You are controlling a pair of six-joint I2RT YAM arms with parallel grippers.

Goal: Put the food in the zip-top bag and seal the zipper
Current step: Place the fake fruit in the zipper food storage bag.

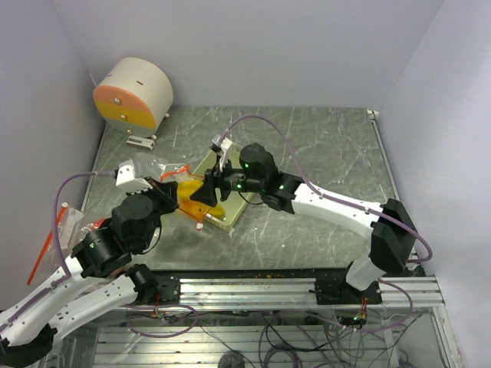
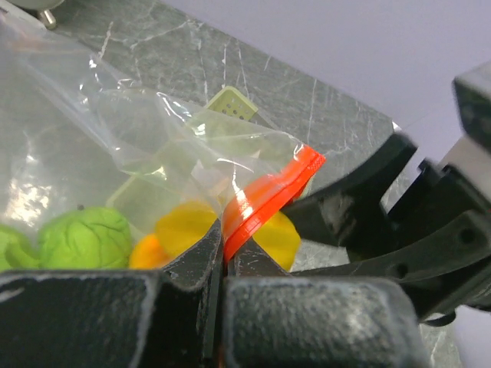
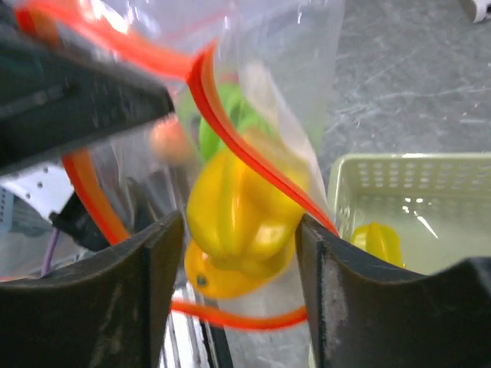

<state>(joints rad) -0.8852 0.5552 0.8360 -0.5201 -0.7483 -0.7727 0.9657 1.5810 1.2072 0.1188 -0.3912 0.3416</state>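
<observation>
The clear zip-top bag (image 1: 153, 170) with an orange-red zipper rim (image 2: 268, 203) hangs open at the left of the table. My left gripper (image 2: 225, 253) is shut on that rim. Green food (image 2: 84, 238), a yellow piece (image 2: 184, 226) and an orange piece (image 2: 146, 249) show through the plastic. My right gripper (image 3: 242, 230) is at the bag's mouth, and a yellow toy pepper (image 3: 238, 203) fills the gap between its fingers (image 3: 153, 291) inside the zipper loop (image 3: 238, 157). Another yellow piece (image 3: 376, 241) lies in the tray.
The pale yellow-green tray (image 1: 230, 211) lies just right of the bag, under my right gripper (image 1: 207, 192). A cream and orange drum (image 1: 134, 93) stands at the back left. Crumpled plastic (image 1: 73, 222) and an orange stick (image 1: 42, 261) lie at the left edge.
</observation>
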